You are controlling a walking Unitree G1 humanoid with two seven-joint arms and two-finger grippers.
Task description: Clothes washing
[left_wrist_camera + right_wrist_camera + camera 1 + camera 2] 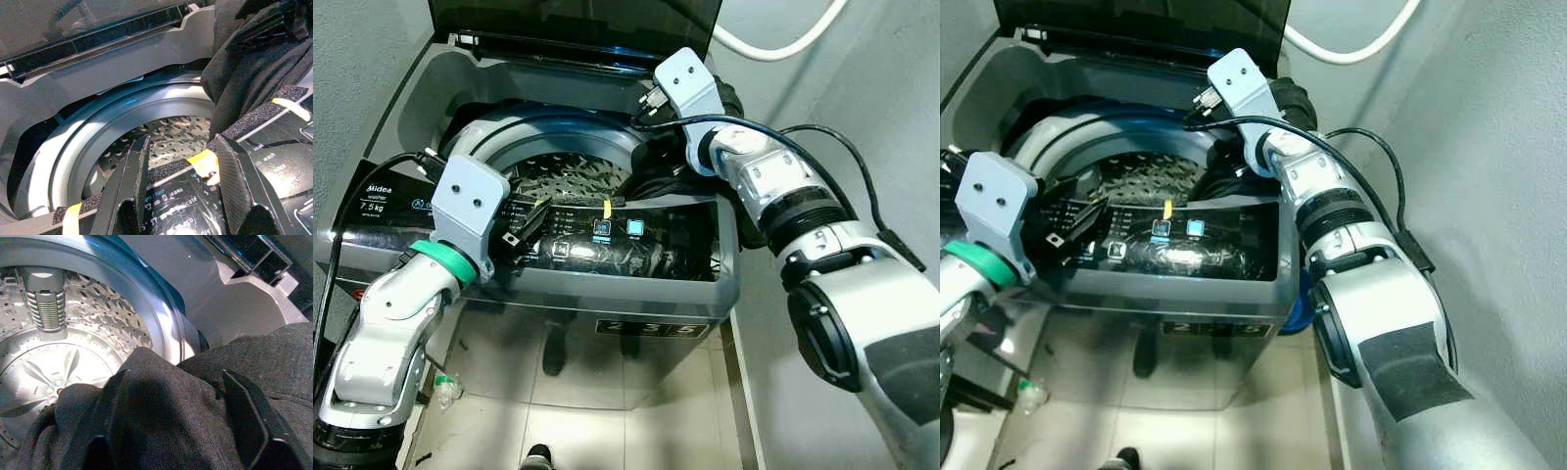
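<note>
A grey top-loading washing machine stands with its lid up, and the perforated steel drum shows inside. A dark grey garment hangs over the drum's right rim and partly into the tub. My right gripper is at that rim, open, its fingers spread on either side of the cloth. My left gripper hovers open over the front control panel, pointing toward the drum, with nothing between its fingers. The garment lies beyond it on the right.
A white hose runs along the wall behind the machine. A grey wall stands close on the right. Below the machine's front is a tiled floor, with a small bottle at the lower left.
</note>
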